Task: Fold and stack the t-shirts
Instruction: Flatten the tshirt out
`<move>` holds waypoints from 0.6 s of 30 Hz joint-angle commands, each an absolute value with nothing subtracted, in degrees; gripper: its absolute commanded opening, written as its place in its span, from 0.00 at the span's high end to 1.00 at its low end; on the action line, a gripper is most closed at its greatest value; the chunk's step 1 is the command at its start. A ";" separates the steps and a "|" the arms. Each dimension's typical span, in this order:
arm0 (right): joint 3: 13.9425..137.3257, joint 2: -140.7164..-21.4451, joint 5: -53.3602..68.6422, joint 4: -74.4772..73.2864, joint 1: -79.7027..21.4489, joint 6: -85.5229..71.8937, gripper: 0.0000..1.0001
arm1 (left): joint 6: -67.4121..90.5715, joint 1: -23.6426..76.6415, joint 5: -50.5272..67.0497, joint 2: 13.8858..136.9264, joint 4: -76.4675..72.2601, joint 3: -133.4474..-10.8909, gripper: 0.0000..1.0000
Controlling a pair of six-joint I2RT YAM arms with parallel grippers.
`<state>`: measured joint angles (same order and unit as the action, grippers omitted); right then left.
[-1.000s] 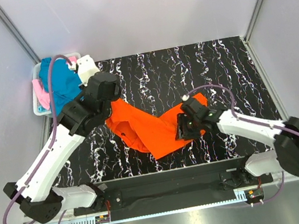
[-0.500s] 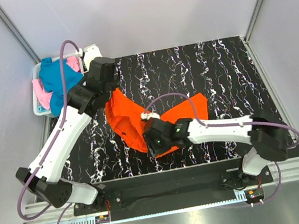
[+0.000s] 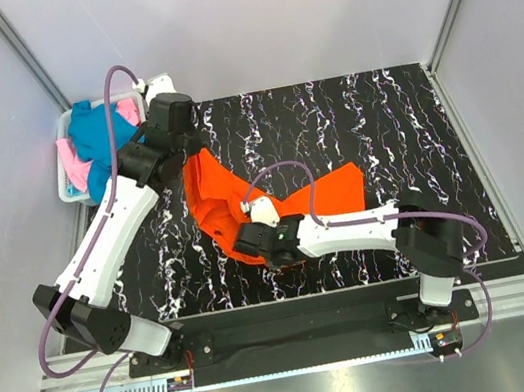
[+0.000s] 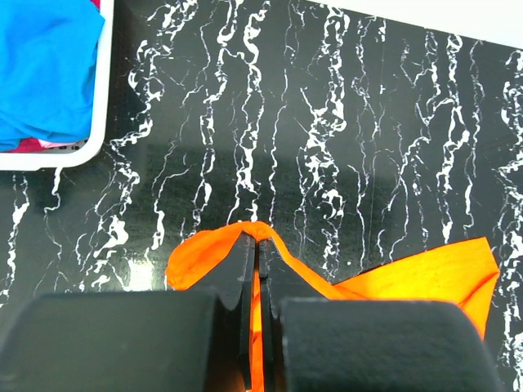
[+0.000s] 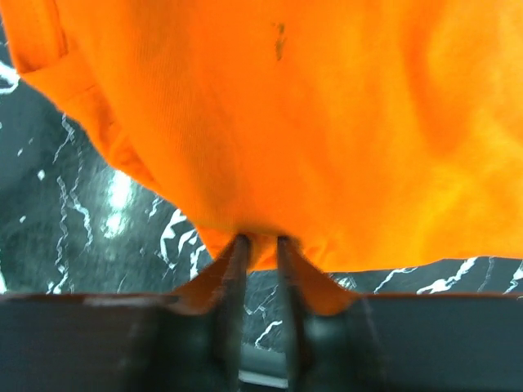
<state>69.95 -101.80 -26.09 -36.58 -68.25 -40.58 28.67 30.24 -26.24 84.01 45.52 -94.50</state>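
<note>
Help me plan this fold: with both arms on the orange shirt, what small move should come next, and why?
Probably finish closing the right gripper on the orange shirt's near edge: its jaws straddle the hem, not yet clearly pinched, while the left gripper already clamps a fold.

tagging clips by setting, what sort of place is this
Probably a lab robot test cell: plain grey panel walls, a black marbled table, and a white basket of shirts.

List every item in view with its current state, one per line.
orange t-shirt: unfolded, rumpled on the table, pinched at one edge
teal-blue t-shirt: heaped in the basket
pink t-shirt: bunched in the basket
basket: holding shirts
left gripper: shut on orange t-shirt
right gripper: closing on orange t-shirt
</note>
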 commanded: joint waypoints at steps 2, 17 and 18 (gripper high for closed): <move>73.03 -103.53 -32.78 -39.20 -68.29 -41.84 0.87 | 27.25 29.44 -23.73 82.62 41.84 -95.10 1.00; 81.91 -98.88 -56.68 -65.64 -65.40 -57.74 1.00 | 27.59 28.21 -28.74 79.37 42.01 -93.26 1.00; 82.09 -98.44 -56.78 -65.83 -64.43 -57.66 1.00 | 27.77 28.21 -28.57 79.10 42.01 -92.99 1.00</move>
<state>79.00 -102.43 -46.76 -57.23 -67.22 -52.16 27.46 28.62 -26.30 82.61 44.93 -93.43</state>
